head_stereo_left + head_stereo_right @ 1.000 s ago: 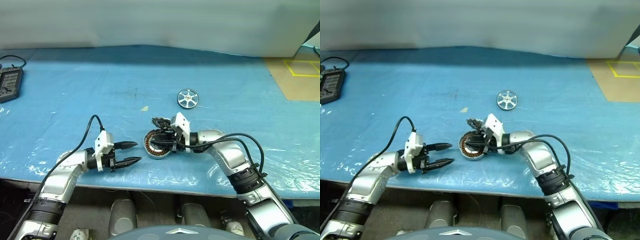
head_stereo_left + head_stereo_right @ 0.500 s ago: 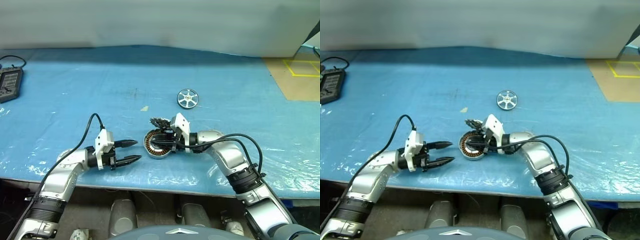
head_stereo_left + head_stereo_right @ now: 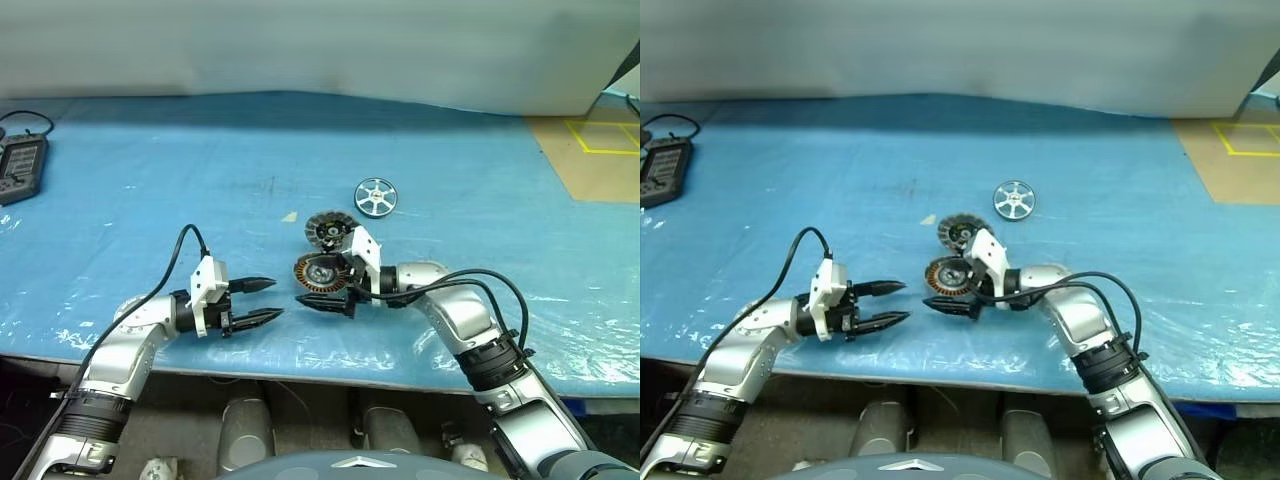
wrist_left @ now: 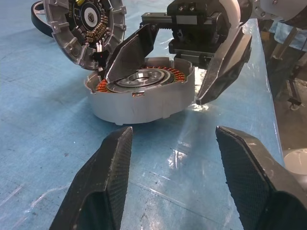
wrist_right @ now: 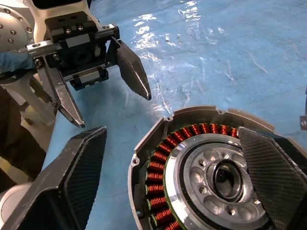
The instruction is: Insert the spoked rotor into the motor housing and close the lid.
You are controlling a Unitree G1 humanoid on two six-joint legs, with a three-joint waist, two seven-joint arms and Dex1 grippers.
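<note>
The right end effector [image 3: 322,290] is spread wide, one finger over the motor housing [image 3: 318,273] and one on its near side, grasping nothing. The housing sits open on the blue tabletop [image 3: 150,190], probably left bare to take the rotor. The lid [image 3: 329,230] rests just beyond it, tilted against its far edge. The spoked rotor [image 3: 375,196] lies farther back, to the right. The left end effector [image 3: 262,302], parted and empty, waits nearby. No writing is legible.

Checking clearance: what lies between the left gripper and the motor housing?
Bare blue table cover, seen in the left wrist view, separates left gripper from motor housing.
</note>
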